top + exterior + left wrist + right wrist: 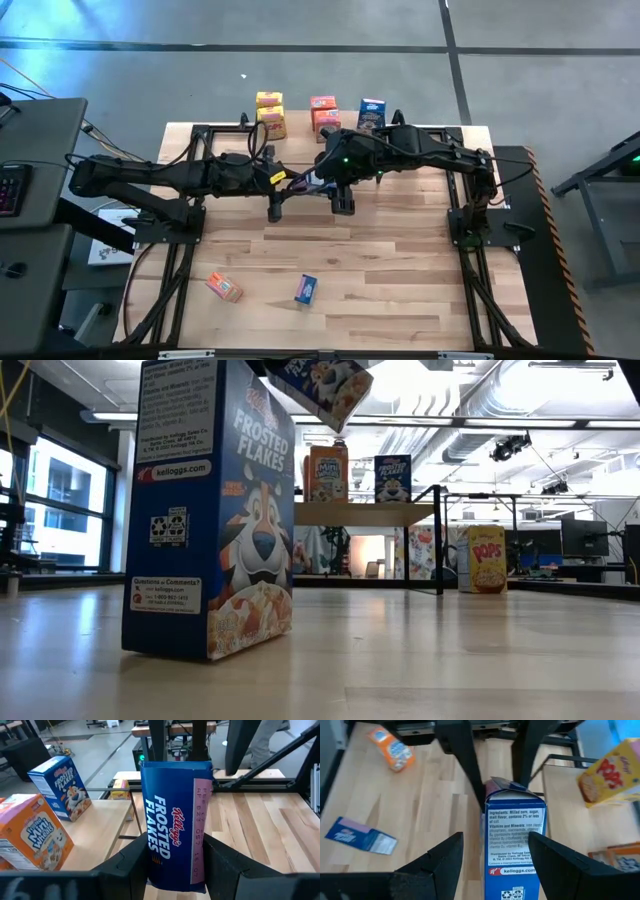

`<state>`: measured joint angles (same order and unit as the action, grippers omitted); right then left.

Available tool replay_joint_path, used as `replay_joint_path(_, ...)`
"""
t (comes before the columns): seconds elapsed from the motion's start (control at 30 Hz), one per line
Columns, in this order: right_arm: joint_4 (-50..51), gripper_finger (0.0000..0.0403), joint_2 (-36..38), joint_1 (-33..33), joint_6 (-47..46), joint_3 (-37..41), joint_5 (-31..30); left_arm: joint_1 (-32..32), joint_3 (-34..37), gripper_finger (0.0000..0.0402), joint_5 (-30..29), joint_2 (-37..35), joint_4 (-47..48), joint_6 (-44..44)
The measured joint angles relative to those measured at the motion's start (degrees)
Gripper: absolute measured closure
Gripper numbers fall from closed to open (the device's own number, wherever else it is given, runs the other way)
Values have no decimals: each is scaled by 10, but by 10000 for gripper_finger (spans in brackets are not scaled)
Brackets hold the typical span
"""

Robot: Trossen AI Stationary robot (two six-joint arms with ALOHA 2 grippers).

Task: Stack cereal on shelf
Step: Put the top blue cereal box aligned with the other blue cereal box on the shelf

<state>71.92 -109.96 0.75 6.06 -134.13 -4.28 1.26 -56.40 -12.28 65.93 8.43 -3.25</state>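
Frosted Flakes box (172, 832) pinched in left claw (172, 865), long axis pointing away from wrist.

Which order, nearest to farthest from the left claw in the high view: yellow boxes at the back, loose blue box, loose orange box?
From the left claw, mid-table, gripping the held blue box:
1. Yellow boxes, back edge, slightly left.
2. Loose blue box, near the front edge, centre.
3. Loose orange box, near the front edge, further left.
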Motion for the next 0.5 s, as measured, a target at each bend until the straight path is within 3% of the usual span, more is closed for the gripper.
replay_joint_path(0.5, -5, 184, 0, 11, 29, 0, -61, 1, 0, 255, -1, 0, -7, 0)
